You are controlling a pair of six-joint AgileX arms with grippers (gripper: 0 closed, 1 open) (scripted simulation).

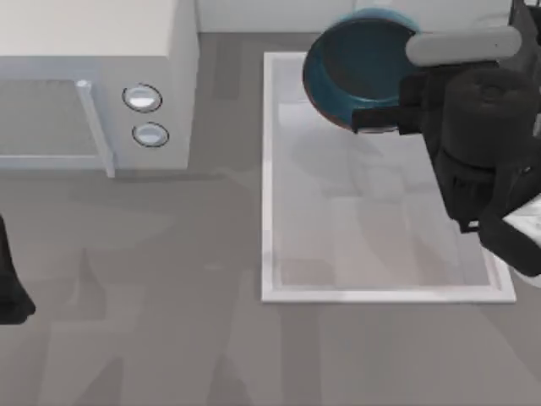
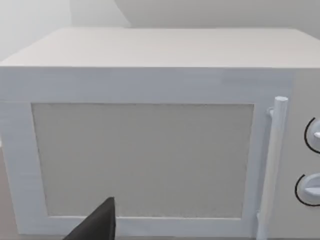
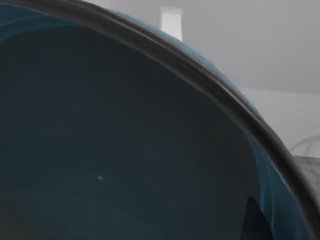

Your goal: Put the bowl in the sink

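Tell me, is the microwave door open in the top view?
No, the microwave door sits flush and closed, with its handle against the front.

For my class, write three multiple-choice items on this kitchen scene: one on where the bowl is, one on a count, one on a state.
1. Where is the bowl?
A. over the far end of the sink
B. on top of the microwave
C. on the table in front of the sink

2. How many round knobs does the microwave have?
A. one
B. two
C. four

3. What state is the microwave door in?
A. wide open
B. removed
C. closed

Answers: 1 A, top view shows it there at the right gripper. 2 B, two knobs stacked beside the handle. 3 C, left wrist view shows the door flush.
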